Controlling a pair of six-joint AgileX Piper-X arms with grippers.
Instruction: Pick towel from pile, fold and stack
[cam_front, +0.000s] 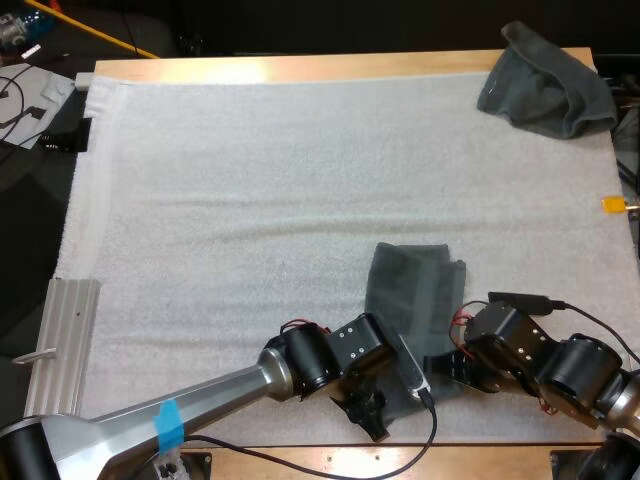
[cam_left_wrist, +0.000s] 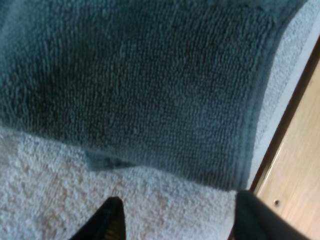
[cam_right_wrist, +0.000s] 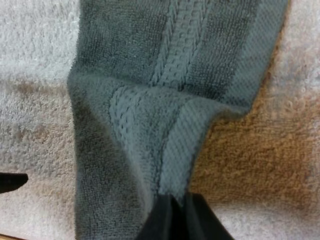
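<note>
A dark grey-green towel (cam_front: 413, 298) lies partly folded on the white mat (cam_front: 250, 200) near the front edge. My right gripper (cam_front: 438, 368) is shut on its near right corner; the right wrist view has the fingers pinching a raised fold of the towel (cam_right_wrist: 150, 100) at my right gripper (cam_right_wrist: 175, 217). At the towel's near left corner my left gripper (cam_front: 372, 412) stands open. In the left wrist view my left gripper (cam_left_wrist: 175, 222) has its fingers apart over bare mat, just short of the towel's (cam_left_wrist: 150, 85) hem. A crumpled towel (cam_front: 545, 80) sits at the far right corner.
A metal rail (cam_front: 65, 340) lies off the mat's left side. The wooden table edge (cam_left_wrist: 295, 165) runs close beside my left gripper. The mat's middle and left are bare.
</note>
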